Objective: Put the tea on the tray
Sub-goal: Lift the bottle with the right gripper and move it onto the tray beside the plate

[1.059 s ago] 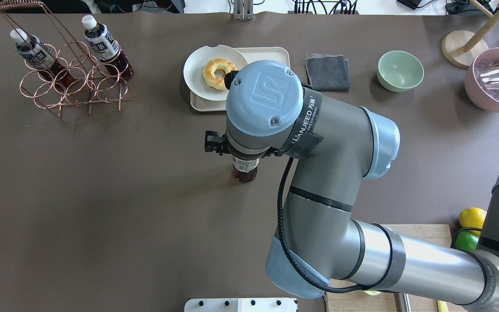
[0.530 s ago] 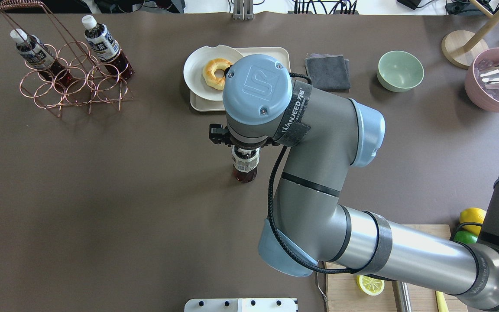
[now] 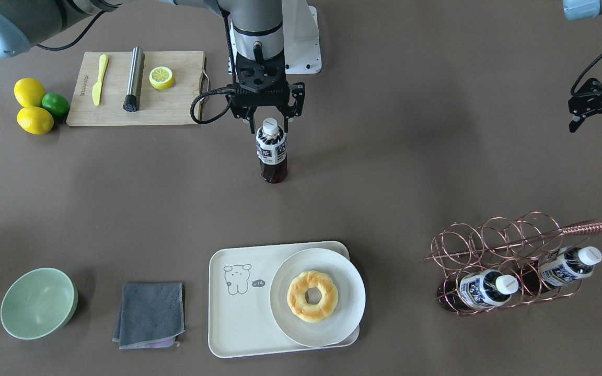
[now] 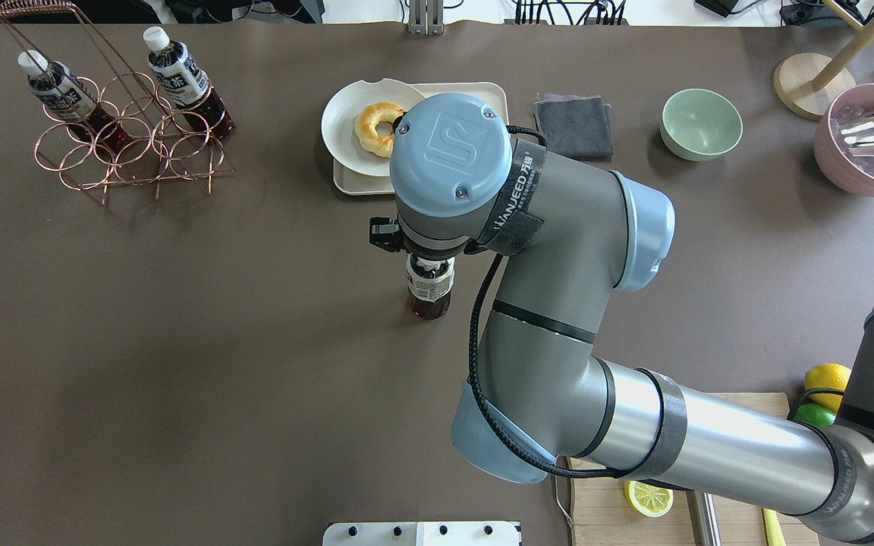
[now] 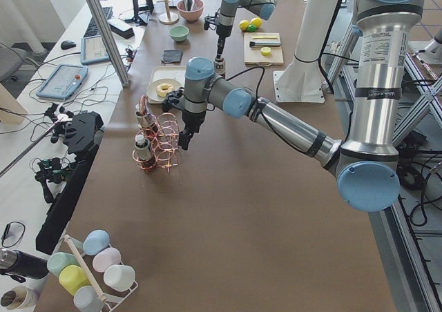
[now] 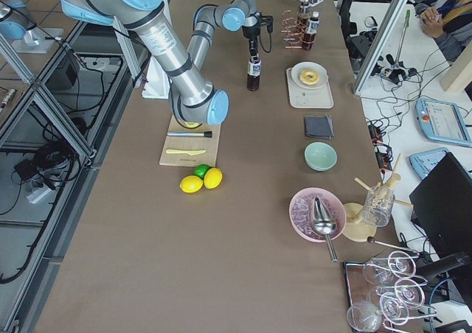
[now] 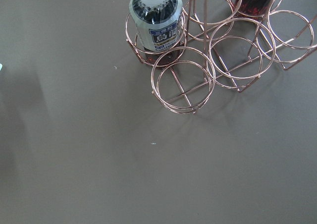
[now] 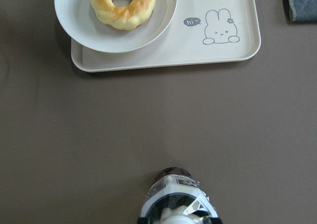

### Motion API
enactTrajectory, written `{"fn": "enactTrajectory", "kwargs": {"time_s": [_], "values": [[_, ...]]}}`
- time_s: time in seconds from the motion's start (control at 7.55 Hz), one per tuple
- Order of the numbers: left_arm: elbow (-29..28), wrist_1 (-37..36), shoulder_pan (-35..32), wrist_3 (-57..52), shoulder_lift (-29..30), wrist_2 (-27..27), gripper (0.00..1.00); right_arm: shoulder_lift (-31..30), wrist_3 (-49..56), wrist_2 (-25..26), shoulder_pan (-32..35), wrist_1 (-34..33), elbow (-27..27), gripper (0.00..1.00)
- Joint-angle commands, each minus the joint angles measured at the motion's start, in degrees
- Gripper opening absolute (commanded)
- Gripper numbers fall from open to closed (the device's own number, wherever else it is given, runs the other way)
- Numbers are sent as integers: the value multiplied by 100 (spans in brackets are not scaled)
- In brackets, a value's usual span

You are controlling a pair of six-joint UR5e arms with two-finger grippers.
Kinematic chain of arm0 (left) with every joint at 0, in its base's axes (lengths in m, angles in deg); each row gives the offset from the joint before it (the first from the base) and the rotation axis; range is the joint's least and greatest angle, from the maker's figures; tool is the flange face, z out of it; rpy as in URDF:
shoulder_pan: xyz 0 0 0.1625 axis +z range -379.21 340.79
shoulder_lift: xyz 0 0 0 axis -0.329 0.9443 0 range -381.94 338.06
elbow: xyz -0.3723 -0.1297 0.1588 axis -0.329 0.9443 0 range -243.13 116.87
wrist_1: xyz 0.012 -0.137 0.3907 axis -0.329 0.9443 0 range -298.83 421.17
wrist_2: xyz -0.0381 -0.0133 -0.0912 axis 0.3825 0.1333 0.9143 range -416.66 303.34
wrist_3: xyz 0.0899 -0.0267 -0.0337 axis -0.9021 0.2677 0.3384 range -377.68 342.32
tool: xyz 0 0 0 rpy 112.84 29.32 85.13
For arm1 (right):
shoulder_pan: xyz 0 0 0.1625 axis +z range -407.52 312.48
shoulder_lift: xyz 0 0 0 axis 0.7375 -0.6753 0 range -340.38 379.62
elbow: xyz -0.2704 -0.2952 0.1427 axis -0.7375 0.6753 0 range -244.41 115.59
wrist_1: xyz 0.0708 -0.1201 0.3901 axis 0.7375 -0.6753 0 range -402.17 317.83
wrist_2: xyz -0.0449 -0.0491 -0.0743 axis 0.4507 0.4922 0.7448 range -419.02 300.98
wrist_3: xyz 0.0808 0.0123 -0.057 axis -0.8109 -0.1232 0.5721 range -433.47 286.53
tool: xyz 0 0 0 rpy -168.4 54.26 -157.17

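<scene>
1. Tray (image 3: 238,324): well apart from the bottle. A plate (image 3: 350,292) covers one end; the bear end is bare.
2. Right gripper (image 3: 269,127): jaws spread, straddling the cap (image 3: 269,124), not clamped. Left gripper (image 3: 601,133): spread and empty.
3. Tea (image 3: 272,154): upright on the table (image 3: 123,209). Judged light, rigid, smooth-walled and easily tipped; best taken at the neck, just under the cap.

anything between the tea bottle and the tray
Nothing visible: only bare table lies between the tea and the tray. The plate with the donut covers about half the tray; the cartoon half is free.
</scene>
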Motion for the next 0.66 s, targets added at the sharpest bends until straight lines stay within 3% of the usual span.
{"fn": "enactTrajectory", "kwargs": {"time_s": [0.0,0.4,0.53], "values": [[3,-2,-5,-2,-19,-8,98,11,-37,0,-8,-9,10,0],[4,-2,-13,-28,-46,-8,98,625,190,-193,482,-657,19,0],[-31,-2,-13,-20,-37,-8,98,635,496,-472,867,-668,114,0]]}}
